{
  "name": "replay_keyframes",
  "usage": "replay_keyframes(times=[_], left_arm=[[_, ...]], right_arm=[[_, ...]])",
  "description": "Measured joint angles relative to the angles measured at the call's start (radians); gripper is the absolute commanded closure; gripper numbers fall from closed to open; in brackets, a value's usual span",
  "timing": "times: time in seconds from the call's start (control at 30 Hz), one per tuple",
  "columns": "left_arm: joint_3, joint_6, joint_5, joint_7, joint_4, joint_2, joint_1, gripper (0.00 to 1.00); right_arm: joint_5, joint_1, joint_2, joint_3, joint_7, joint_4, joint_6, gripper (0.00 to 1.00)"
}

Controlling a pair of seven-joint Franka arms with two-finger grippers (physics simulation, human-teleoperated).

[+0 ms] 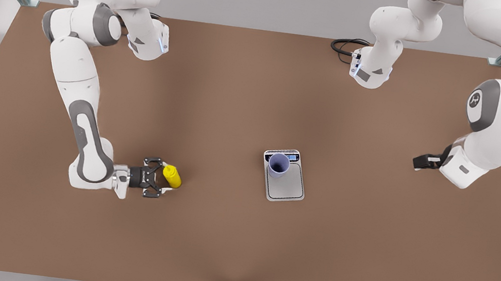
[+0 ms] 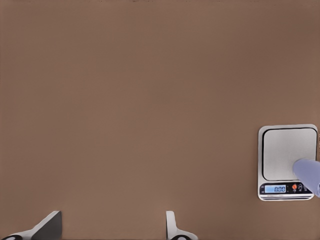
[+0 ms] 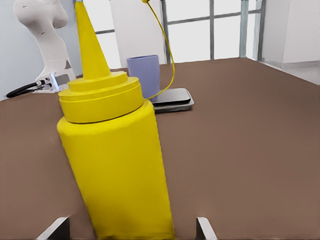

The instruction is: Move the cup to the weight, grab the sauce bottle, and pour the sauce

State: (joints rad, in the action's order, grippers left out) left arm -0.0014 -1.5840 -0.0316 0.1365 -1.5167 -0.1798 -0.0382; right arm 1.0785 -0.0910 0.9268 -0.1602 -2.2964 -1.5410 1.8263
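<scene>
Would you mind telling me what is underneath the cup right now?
The cup stands on the weight, at the end by its display. The platform's other end is bare. The part of the platform beneath the cup's base is covered, so it cannot be seen.

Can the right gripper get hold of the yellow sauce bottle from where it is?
Probably yes. The right gripper already has its open fingers either side of the sauce bottle, with nothing between them on the table. Whether the pads touch the bottle is unclear.
</scene>
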Motion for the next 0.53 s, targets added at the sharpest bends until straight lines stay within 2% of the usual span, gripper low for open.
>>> replay_keyframes(times=[0.13, 0.17, 0.23, 0.27, 0.33, 0.4, 0.47, 0.53], left_arm=[[0.001, 0.008, 0.0, 0.003, 0.025, 0.015, -0.004, 0.0], [0.003, 0.01, 0.0, -0.008, 0.04, 0.014, -0.005, 0.0], [0.005, 0.008, 0.004, -0.001, 0.041, 0.002, -0.002, 0.0], [0.004, 0.002, 0.012, 0.001, 0.041, 0.001, -0.006, 0.0], [0.009, 0.001, 0.034, 0.004, 0.04, -0.008, -0.002, 0.0], [0.008, 0.001, 0.044, 0.005, 0.036, -0.01, -0.007, 0.0], [0.008, -0.001, 0.049, 0.003, 0.034, -0.012, -0.004, 0.0], [0.008, -0.001, 0.052, 0.003, 0.033, -0.012, -0.007, 0.0]], right_arm=[[-0.132, -0.099, -0.031, -0.001, 0.001, -0.076, -0.023, 0.0], [-0.222, -0.114, -0.052, 0.013, 0.085, -0.076, -0.04, 0.0], [-0.401, -0.103, -0.165, 0.123, 0.561, -0.014, -0.162, 0.0], [-0.538, -0.099, -0.28, 0.151, 0.895, 0.005, -0.165, 0.0], [-0.724, -0.082, -0.375, 0.152, 1.512, 0.121, -0.173, 0.0], [-0.932, -0.015, -0.564, 0.158, 2.036, 0.12, -0.205, 0.0], [-1.065, 0.062, -0.717, 0.161, 2.278, 0.091, -0.249, 0.0], [-1.066, 0.054, -0.774, 0.162, 2.282, 0.047, -0.248, 0.0]])
